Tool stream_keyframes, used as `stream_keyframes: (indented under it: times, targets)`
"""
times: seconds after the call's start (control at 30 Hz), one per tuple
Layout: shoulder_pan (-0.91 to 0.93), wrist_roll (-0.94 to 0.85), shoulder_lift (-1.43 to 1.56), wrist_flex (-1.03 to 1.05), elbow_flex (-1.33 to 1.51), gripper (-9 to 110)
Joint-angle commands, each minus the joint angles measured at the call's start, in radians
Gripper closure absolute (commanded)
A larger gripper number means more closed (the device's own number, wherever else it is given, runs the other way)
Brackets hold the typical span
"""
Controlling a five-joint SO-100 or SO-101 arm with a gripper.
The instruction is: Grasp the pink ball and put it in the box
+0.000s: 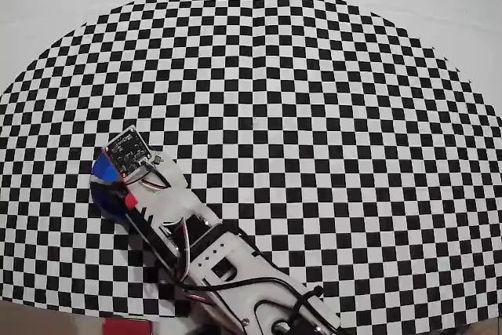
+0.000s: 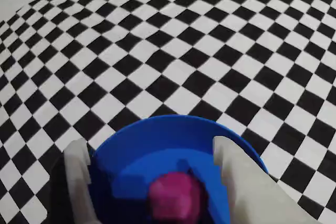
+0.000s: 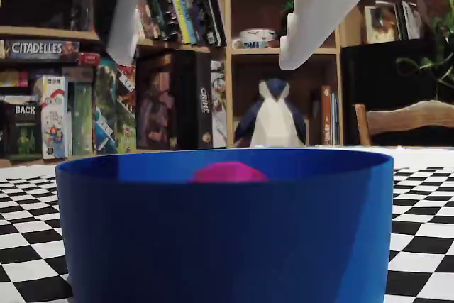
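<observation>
Overhead view: the arm is reaching from 6 o'clock toward 10 o'clock across the checkered worktop (image 1: 314, 100), its head covering most of the box (image 1: 100, 174), whose blue rim is peeking out at the left.

Wrist view: the hand (image 2: 157, 182) is hovering over the box (image 2: 173, 135) with its two white fingers (image 2: 236, 171) spread wide, pinching nothing. The ball (image 2: 176, 195) is lying inside the box, between the fingers, at 6 o'clock.

Fixed view: the box (image 3: 223, 225) is filling the foreground, the ball (image 3: 228, 172) showing just above its rim. The fingers (image 3: 326, 5) are hanging apart above, clear of the rim.
</observation>
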Motion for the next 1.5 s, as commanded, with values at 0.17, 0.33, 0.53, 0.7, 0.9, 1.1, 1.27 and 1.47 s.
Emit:
stream_keyframes:
  times: [0.17,0.33,0.53,0.7,0.9,1.1,1.27,1.47]
  targets:
    - [-0.003,-0.002,0.005,-0.029,0.002,73]
    - [0.008,0.048,0.037,-0.038,0.002,73]
    - [0.052,0.222,0.095,-0.074,0.002,73]
    - [0.138,0.442,0.124,-0.133,0.002,73]
    - [0.321,0.769,0.199,-0.173,-0.006,73]
    - [0.509,1.003,0.229,-0.167,-0.002,73]
    - [0.615,1.167,0.255,-0.14,0.002,73]
    - [0.649,1.322,0.334,-0.031,0.002,84]
